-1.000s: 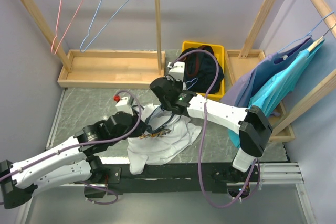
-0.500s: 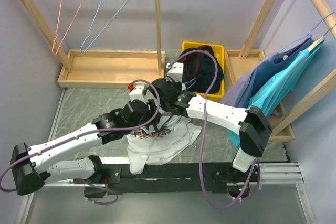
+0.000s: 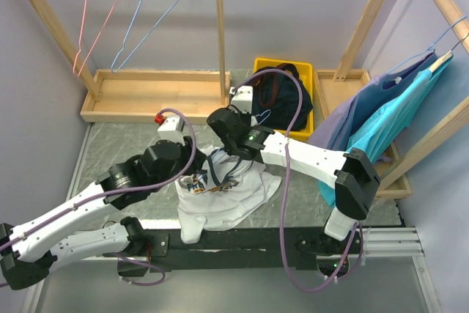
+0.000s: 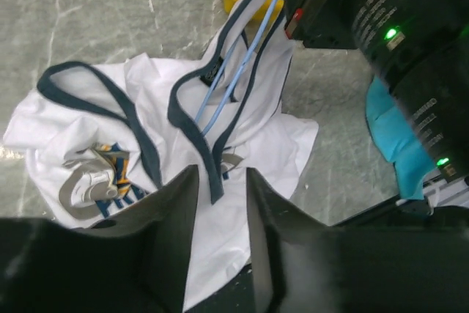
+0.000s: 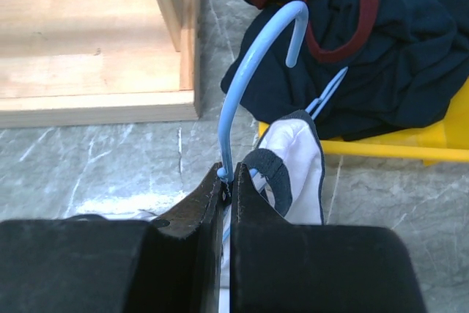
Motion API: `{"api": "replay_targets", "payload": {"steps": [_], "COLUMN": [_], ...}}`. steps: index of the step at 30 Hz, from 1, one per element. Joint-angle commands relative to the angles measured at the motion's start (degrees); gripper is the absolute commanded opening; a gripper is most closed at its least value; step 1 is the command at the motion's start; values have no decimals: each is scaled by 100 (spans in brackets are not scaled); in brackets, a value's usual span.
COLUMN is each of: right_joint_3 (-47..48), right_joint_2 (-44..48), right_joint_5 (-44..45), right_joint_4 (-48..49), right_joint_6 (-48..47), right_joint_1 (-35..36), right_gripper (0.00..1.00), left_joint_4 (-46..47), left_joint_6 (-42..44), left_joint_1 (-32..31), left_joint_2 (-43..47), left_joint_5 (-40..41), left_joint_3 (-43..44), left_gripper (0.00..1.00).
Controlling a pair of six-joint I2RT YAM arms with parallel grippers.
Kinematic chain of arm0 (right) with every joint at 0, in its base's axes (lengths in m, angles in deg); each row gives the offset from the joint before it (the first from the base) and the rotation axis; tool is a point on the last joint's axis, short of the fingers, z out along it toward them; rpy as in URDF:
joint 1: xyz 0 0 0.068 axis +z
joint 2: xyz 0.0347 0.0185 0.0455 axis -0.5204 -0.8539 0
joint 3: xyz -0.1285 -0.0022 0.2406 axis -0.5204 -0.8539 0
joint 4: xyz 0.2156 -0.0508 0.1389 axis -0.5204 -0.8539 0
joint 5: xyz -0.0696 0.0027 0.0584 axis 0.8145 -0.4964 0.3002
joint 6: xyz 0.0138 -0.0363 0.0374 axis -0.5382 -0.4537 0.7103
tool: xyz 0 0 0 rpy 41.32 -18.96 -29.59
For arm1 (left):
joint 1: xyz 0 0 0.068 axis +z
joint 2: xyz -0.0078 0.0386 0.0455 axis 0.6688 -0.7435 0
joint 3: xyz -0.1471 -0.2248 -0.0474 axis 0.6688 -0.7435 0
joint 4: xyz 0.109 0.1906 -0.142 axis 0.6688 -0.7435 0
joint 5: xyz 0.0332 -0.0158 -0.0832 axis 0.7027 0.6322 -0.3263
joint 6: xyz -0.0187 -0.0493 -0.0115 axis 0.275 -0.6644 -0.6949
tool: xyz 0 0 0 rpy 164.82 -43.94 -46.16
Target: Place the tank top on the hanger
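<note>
The tank top [image 3: 227, 203] lies crumpled on the marble table, white with navy trim, its printed graphic [image 4: 99, 177] facing up at the left. My right gripper [image 5: 228, 177] is shut on the neck of the light-blue hanger [image 5: 249, 56], whose hook points toward the bin. The hanger's wires [image 4: 234, 64] run down inside a navy-trimmed opening of the tank top [image 4: 146, 100], and one strap [image 5: 297, 152] loops beside the neck. Just above the cloth my left gripper [image 4: 221, 174] is open, with a navy strap end showing in the gap and nothing held.
A yellow bin [image 3: 286, 62] behind holds a dark navy garment [image 3: 282, 97]. The wooden rack at back left carries a pink hanger [image 3: 95, 20] and a blue one [image 3: 150, 20] over a wooden base [image 3: 154, 97]. Teal [image 3: 388, 119] and purple [image 3: 344, 119] shirts hang at right.
My left arm reached right over the tank top, then drew back left, and its jaws opened. The graphic now shows more. The right gripper stayed put on the hanger.
</note>
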Motion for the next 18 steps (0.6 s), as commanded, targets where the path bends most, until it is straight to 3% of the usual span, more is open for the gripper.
{"api": "replay_targets", "payload": {"steps": [1, 3, 7, 18], "right_joint_3": [196, 205, 249, 240], "right_joint_2": [122, 130, 157, 227], "right_joint_5": [-527, -536, -553, -536], "right_joint_4": [19, 19, -16, -69], "right_joint_6": [163, 155, 128, 119], "right_joint_1": [20, 20, 20, 11], "right_gripper": [0, 0, 0, 0], "left_joint_4": [-529, -477, -354, 181], "left_joint_6": [-9, -44, -124, 237], "left_joint_1": [18, 18, 18, 18], "left_joint_2": [186, 168, 80, -403], "left_joint_5": [60, -45, -133, -204], "left_joint_3": [-65, -364, -768, -804], "left_gripper": [24, 22, 33, 41]}}
